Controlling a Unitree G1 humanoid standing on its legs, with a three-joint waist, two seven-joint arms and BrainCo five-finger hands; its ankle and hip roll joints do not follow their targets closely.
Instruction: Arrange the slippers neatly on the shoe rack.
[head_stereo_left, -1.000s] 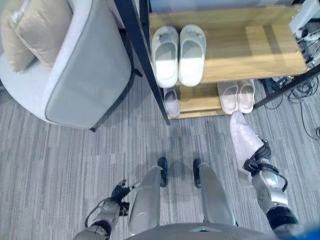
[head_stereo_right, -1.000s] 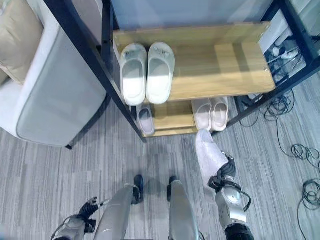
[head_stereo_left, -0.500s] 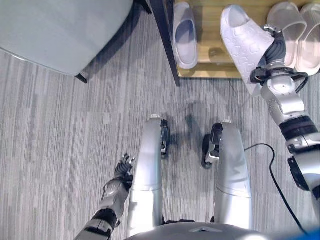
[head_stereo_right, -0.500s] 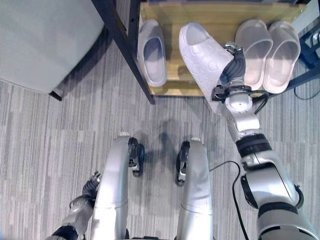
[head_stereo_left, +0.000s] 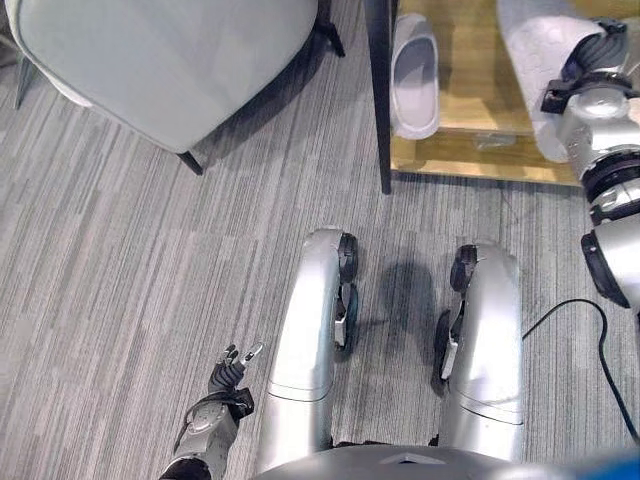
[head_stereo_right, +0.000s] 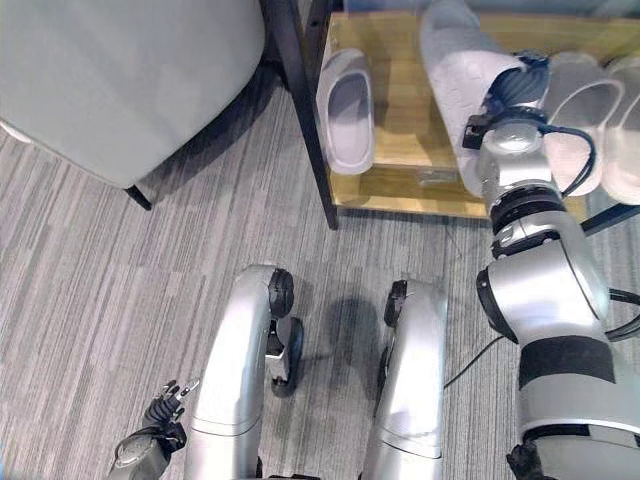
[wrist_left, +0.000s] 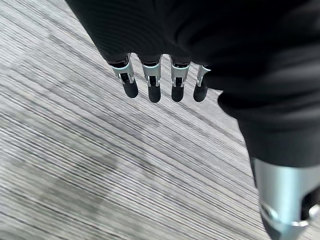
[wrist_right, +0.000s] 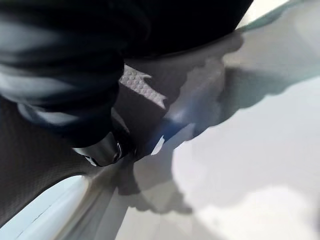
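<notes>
Nearest, well short of the shoe rack (head_stereo_right: 400, 190), the left hand (head_stereo_left: 228, 372) is hanging over striped grey carpet (head_stereo_left: 120, 280), fingers straight and empty. At the rack's front edge, the right hand (head_stereo_right: 510, 95) is gripping a pale, pebble-textured slipper (head_stereo_right: 455, 60) over the wooden shelf, apparently not yet released. Beyond, its smooth lilac mate (head_stereo_right: 346, 112) and a beige pair (head_stereo_right: 590, 110) are lying shelved.

A grey striped carpet (head_stereo_left: 130, 300) lies under me. Beyond it to my left stands a pale grey armchair (head_stereo_left: 170, 60) on dark legs, its seat shadowing the carpet just beside it.
</notes>
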